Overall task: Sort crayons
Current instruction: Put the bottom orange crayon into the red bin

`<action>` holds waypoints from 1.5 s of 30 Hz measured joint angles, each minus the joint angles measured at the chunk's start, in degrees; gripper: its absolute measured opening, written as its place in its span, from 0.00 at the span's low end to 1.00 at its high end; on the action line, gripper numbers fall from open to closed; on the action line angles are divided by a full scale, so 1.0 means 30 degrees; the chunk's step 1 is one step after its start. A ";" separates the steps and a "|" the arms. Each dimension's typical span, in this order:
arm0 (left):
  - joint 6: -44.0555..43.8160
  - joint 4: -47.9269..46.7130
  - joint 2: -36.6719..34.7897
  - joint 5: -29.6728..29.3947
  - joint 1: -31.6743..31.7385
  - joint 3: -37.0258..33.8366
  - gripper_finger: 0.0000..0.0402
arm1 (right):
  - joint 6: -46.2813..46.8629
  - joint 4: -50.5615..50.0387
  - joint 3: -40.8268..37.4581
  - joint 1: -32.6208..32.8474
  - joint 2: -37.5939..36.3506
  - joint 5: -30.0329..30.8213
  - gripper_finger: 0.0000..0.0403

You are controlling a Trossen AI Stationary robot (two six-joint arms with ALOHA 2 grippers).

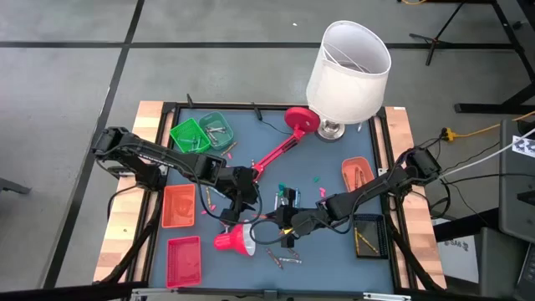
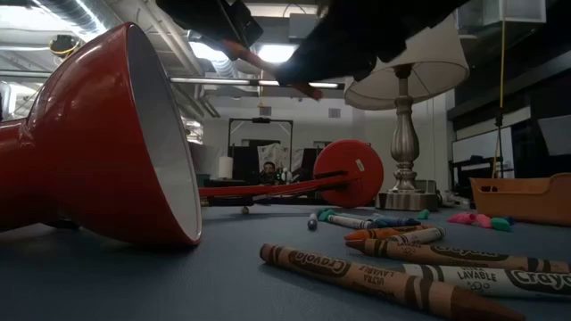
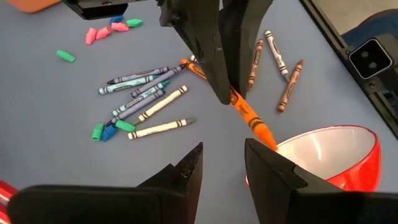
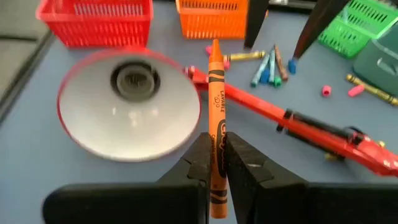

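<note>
While pinched in right gripper [image 4: 214,163], orange crayon [image 4: 216,106]: black-printed wrapper.

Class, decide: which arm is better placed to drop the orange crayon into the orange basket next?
Right. The right gripper already clamps the orange wax crayon; the left gripper is open and empty, though nearer the orange plastic basket.

Orange crayon [image 4: 215,112] with black lettering; red lamp shade [image 4: 127,102], white inside; red basket [image 4: 94,22], orange basket [image 4: 211,17], green basket [image 4: 354,31]; table [image 4: 37,124] was grey-blue.
</note>
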 joint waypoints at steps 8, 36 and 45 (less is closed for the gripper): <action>-0.0503 0.0123 0.0000 -0.0008 0.0000 0.0000 0.26 | 0.0396 -0.0327 0.0000 -0.0036 0.0000 0.0901 0.08; -0.0510 0.0680 0.0006 -0.0918 -0.0255 0.0000 0.21 | 0.0153 0.3075 -0.0029 -0.0503 0.0000 0.0992 0.08; -0.0517 -0.0023 0.0004 -0.0933 -0.0248 0.0000 0.12 | 0.0153 0.3231 -0.0029 -0.0503 0.0007 0.1028 0.08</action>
